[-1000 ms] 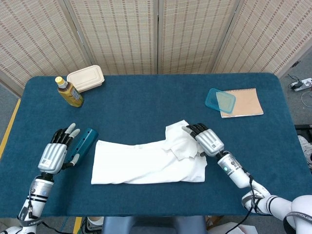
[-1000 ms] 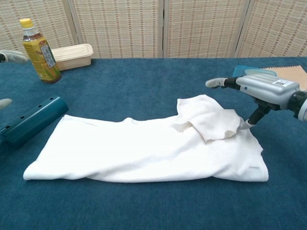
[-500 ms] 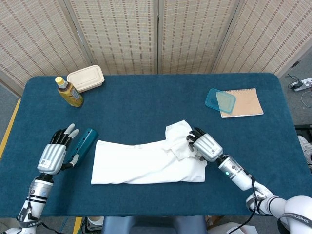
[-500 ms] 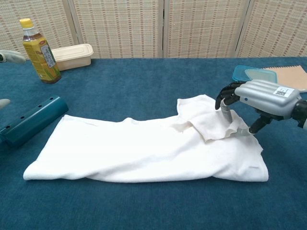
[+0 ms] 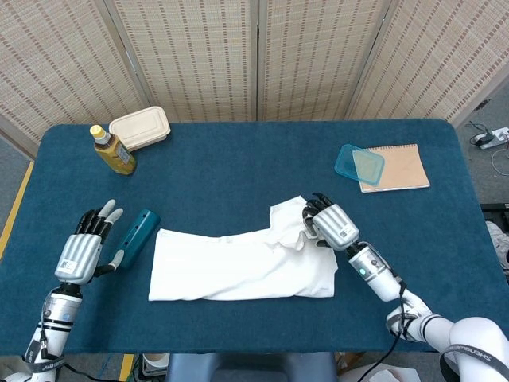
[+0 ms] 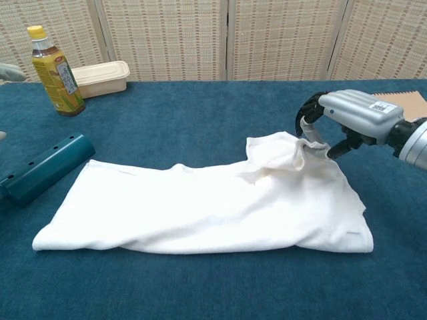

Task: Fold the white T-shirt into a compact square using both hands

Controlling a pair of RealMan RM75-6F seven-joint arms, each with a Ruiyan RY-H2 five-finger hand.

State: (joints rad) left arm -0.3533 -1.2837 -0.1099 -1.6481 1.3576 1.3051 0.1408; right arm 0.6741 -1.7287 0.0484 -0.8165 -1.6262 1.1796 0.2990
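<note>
The white T-shirt [image 5: 238, 267] [image 6: 200, 207] lies folded into a long band across the near middle of the blue table [image 5: 238, 167]. My right hand [image 5: 330, 223] [image 6: 343, 120] grips the shirt's raised sleeve edge at its far right corner, fingers curled around the cloth. Left of the shirt, my left hand [image 5: 82, 248] hovers with its fingers spread and nothing in it, beside a teal cylinder [image 5: 134, 235] [image 6: 40, 168]. In the chest view only a fingertip sliver of the left hand [image 6: 10, 72] shows at the left edge.
A yellow tea bottle [image 5: 111, 150] [image 6: 56, 70] and a beige lunch box [image 5: 141, 127] [image 6: 100, 77] stand at the far left. A teal container lid [image 5: 359, 164] lies on a tan notebook [image 5: 398, 167] at the far right. Woven screens close off the back.
My right hand closed on the sleeve flap and raised its edge slightly. My left hand drifted slightly left.
</note>
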